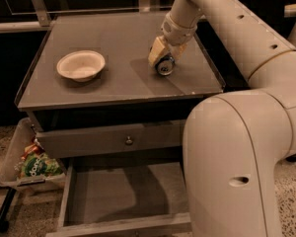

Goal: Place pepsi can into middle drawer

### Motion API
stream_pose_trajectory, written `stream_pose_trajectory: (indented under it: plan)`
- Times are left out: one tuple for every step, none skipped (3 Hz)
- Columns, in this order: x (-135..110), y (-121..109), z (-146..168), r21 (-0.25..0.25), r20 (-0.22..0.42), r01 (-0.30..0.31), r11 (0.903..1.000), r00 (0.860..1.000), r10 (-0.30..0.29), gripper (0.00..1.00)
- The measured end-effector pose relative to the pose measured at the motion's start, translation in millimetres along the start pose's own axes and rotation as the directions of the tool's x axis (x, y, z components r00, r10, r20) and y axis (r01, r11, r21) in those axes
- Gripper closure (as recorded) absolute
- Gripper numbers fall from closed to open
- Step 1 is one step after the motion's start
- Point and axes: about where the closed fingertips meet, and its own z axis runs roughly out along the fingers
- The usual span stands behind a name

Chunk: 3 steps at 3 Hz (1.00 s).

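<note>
Toward the right edge of the cabinet top (113,85), about midway between its front and back, the pepsi can (166,67) lies on its side with its silver end facing the front edge. The gripper (161,59) is down on the can from above and behind, touching it or very nearly so; whether it has actually clamped the can cannot be told from this angle. The cream bowl (81,64) sits well apart toward the left edge. Below the closed drawer face with its knob (129,140), the middle drawer (118,196) stands pulled out with its grey floor bare, and a bin of snack bags (34,166) hangs off the cabinet's left side. The step in hand looks like the pick, with none of the transfer done yet. The next move calls for a secure hold on the round, roll-prone can, then a lift clear of the top, out past the front edge and down into the open drawer.
</note>
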Motion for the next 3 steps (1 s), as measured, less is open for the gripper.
stream_pose_trajectory:
  plan:
    - [0.0, 0.0, 0.0, 0.0, 0.0, 0.0, 1.0, 1.0, 0.0, 0.88]
    - [0.0, 0.0, 0.0, 0.0, 0.0, 0.0, 1.0, 1.0, 0.0, 1.0]
    - [3.8, -2.4, -13.4, -0.005, 0.034, 0.02, 0.9998, 0.999, -0.02, 1.0]
